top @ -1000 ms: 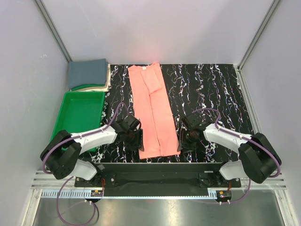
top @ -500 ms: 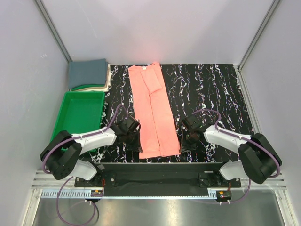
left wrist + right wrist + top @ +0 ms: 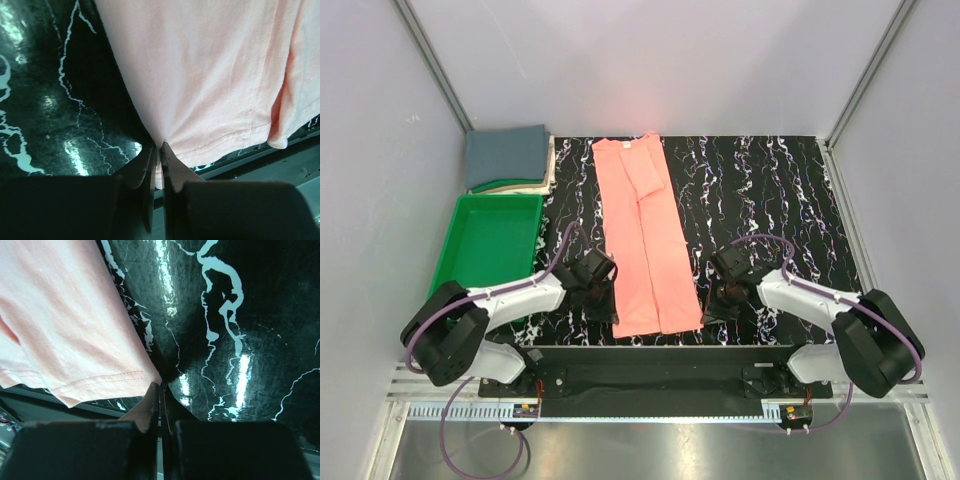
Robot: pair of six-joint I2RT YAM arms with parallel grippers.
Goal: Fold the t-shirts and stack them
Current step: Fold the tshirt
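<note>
Pinching at the near hem now: left hand [image 3: 610,310] is clamped on the near-left corner of the salmon-pink t-shirt [image 3: 645,235]. In the left wrist view pink cloth shows squeezed between the closed fingers [image 3: 172,172].

Right hand [image 3: 710,306] sits at the near-right hem corner with its fingers pressed together. In the right wrist view the stitched corner of the shirt [image 3: 60,330] runs right up to the tips of the hand [image 3: 161,390]. Can't tell if any cloth is actually caught there.

The pink shirt lies flat on the black marbled counter [image 3: 760,190] as a long narrow strip. Its neck is at the far end and its hem at the near edge, between the two arms.

The slate blue-grey t-shirt [image 3: 505,152] is folded at the far-left corner, just beyond the green tray [image 3: 490,245] and well apart from both hands.
</note>
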